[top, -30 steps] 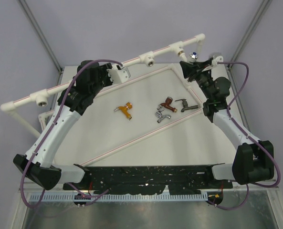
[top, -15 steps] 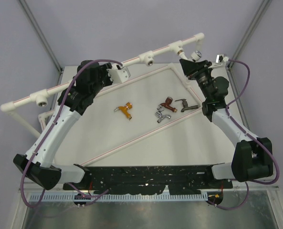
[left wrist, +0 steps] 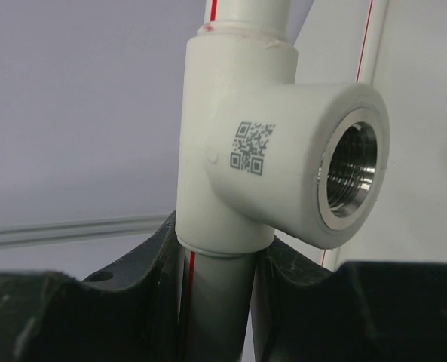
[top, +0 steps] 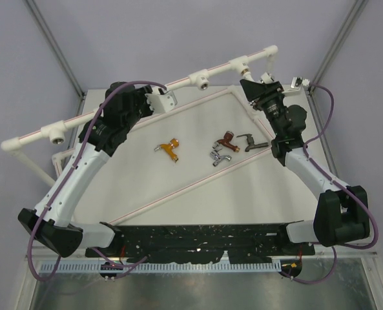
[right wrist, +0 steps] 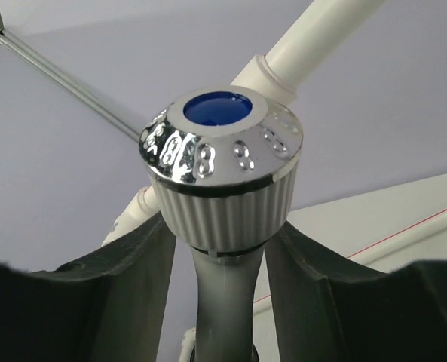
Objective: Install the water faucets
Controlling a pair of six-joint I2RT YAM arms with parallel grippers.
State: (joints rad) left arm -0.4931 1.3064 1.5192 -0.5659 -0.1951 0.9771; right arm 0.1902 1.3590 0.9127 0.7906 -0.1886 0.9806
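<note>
A white faucet (right wrist: pixel 221 170) with a ribbed knob, chrome top and blue cap stands between the fingers of my right gripper (right wrist: pixel 219 234). The jaws are open, with a gap on each side of its neck. Its lower end is hidden. From above, this gripper (top: pixel 261 87) sits by the right end of the white pipe frame (top: pixel 113 108). My left gripper (left wrist: pixel 215 253) is shut on the pipe just below a tee socket (left wrist: pixel 283 158). On the table lie the orange-gold (top: pixel 172 148), copper-brown (top: pixel 227 138), chrome (top: pixel 220 157) and dark bronze-grey (top: pixel 249 142) faucets.
More tee sockets sit along the pipe (top: pixel 201 81) (top: pixel 54 134) (top: pixel 241 65). A lower run of the pipe frame (top: pixel 191 184) crosses the table diagonally in front of the loose faucets. Both arm bases stand at the near edge.
My right wrist has rolled and shifted slightly left at the pipe's end, and its jaws have parted from the white faucet. The left arm has not moved.
</note>
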